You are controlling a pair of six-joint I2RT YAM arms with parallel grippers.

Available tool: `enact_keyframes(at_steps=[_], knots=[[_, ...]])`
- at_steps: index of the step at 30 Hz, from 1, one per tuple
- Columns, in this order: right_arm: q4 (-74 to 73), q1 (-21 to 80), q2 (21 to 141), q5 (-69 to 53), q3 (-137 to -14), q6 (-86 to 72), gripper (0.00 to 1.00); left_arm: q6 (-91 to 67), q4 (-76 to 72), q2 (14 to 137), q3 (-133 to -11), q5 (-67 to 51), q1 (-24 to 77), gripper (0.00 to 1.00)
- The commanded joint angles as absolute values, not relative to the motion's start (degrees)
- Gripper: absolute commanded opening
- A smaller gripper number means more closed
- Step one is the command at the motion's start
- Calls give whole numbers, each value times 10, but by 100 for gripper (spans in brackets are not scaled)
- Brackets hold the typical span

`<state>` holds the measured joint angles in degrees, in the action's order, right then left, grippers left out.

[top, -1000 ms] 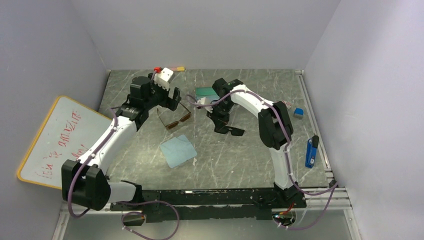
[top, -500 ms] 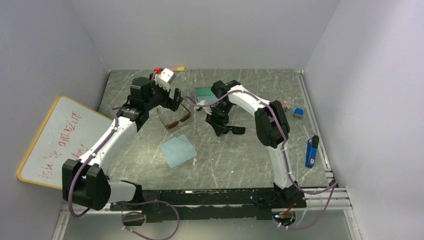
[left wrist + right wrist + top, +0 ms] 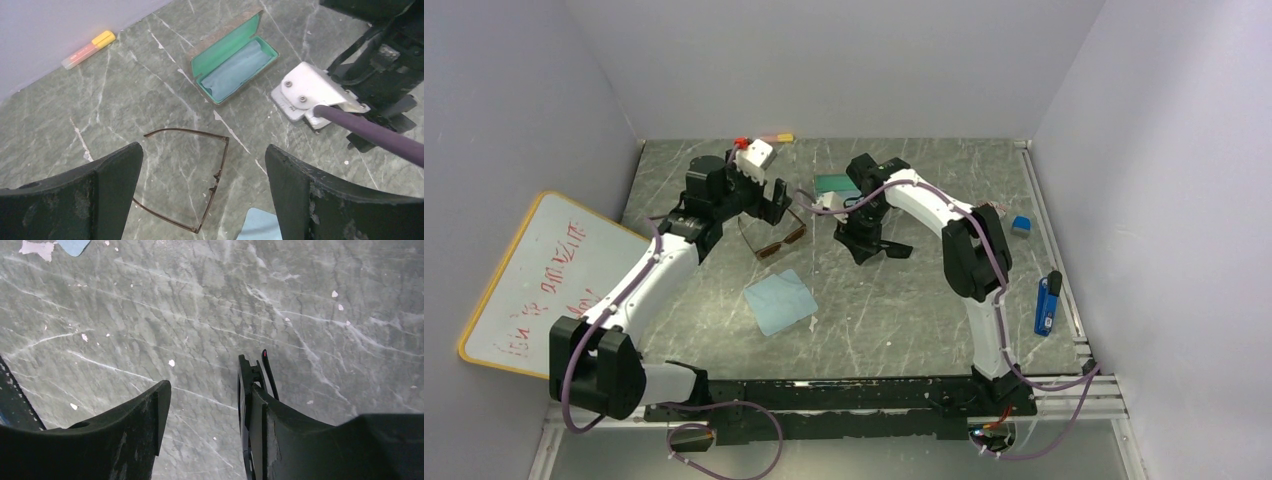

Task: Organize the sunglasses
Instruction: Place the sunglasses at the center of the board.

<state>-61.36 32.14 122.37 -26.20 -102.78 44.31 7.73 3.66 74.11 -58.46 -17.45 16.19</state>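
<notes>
The thin-framed sunglasses [image 3: 218, 174] with brown lenses lie unfolded on the marble table, right under my left gripper [image 3: 202, 160]. That gripper hangs wide open above them, touching nothing, and it shows in the top view [image 3: 760, 196] over the same pair [image 3: 774, 238]. My right gripper [image 3: 207, 395] is low over the table with its jaws apart. The black sunglasses [image 3: 244, 385] stand on edge against the inner face of its right finger; the other finger is clear of them. They also appear from above [image 3: 894, 250].
An open green case [image 3: 235, 60] with a blue cloth inside lies past the thin pair. A loose light-blue cloth [image 3: 779, 300] is nearer the arm bases. An orange-yellow marker [image 3: 89, 48] lies by the back wall. A whiteboard [image 3: 534, 280] leans at the left, and blue items [image 3: 1046, 303] sit at the right edge.
My right gripper has gone from shut on the black sunglasses to jaws apart, and it has shifted slightly toward the back. The left arm has hardly moved.
</notes>
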Motion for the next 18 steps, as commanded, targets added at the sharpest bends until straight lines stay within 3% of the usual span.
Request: enact_keyframes(at_steps=[1, 4, 8, 12, 18], knots=[[-648, 325, 1240, -296, -1067, 450, 61, 73, 11, 746, -582, -230, 159, 97], [-618, 327, 1184, -311, -1046, 457, 66, 71, -8, 745, -569, -259, 159, 97], [-470, 351, 1087, -232, -909, 452, 78, 55, -26, 754, -563, -260, 159, 97], [-512, 351, 1079, -313, -902, 494, 80, 33, -56, 789, -557, -252, 159, 97], [-496, 351, 1082, -304, -903, 481, 78, 28, -36, 868, -600, -311, 160, 97]])
